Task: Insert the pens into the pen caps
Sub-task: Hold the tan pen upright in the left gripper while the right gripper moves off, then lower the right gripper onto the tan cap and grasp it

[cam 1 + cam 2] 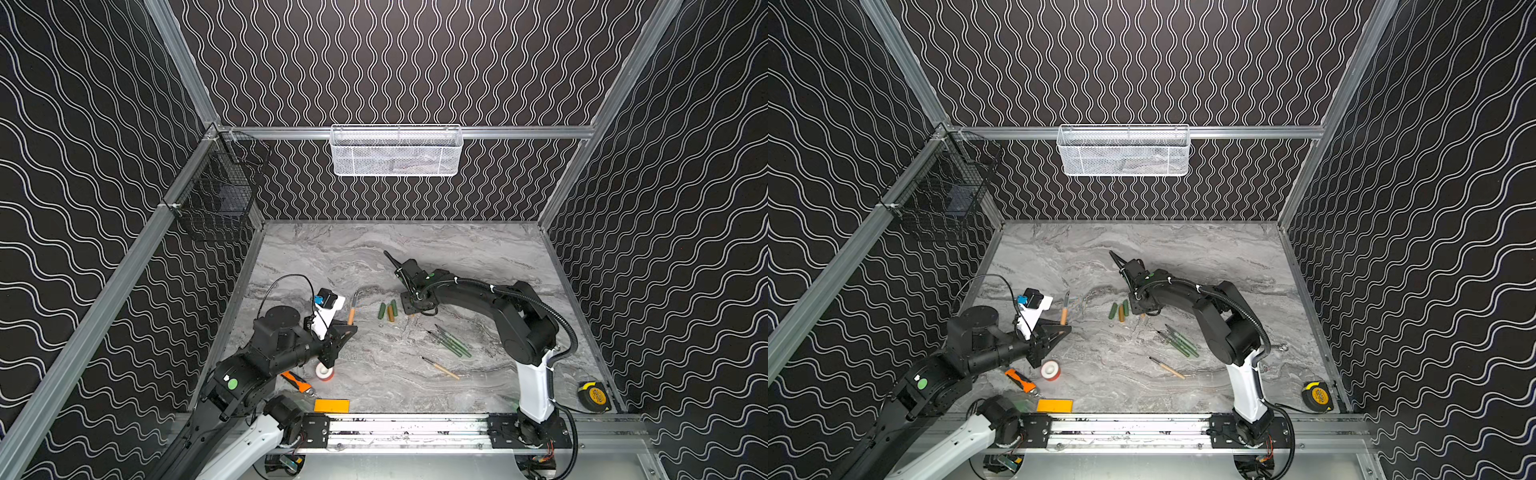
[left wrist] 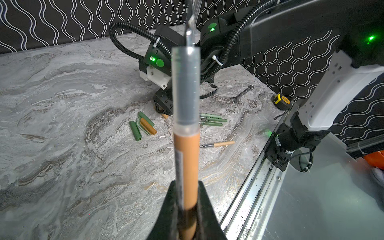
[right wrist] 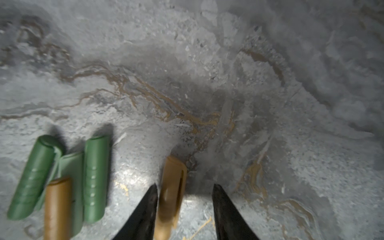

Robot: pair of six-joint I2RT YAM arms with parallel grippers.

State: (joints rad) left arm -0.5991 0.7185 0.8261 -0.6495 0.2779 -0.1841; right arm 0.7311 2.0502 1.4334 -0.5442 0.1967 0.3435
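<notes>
step: picking tan cap [image 3: 170, 191] for held pen.
l end effector [image 2: 186, 184]: clenched on tan pen [image 2: 186, 153].
r end effector [image 3: 185, 185]: jaws apart, straddling cap, mid surface [image 3: 187, 62].
next: close, lift, align w/ pen tip.

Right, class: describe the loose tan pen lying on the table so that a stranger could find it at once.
Start at the grey marble table, then find the bundle of green pens beside the right arm. Just nearer the front rail lies the tan pen: alone, uncapped, tan where its neighbours are green.
</notes>
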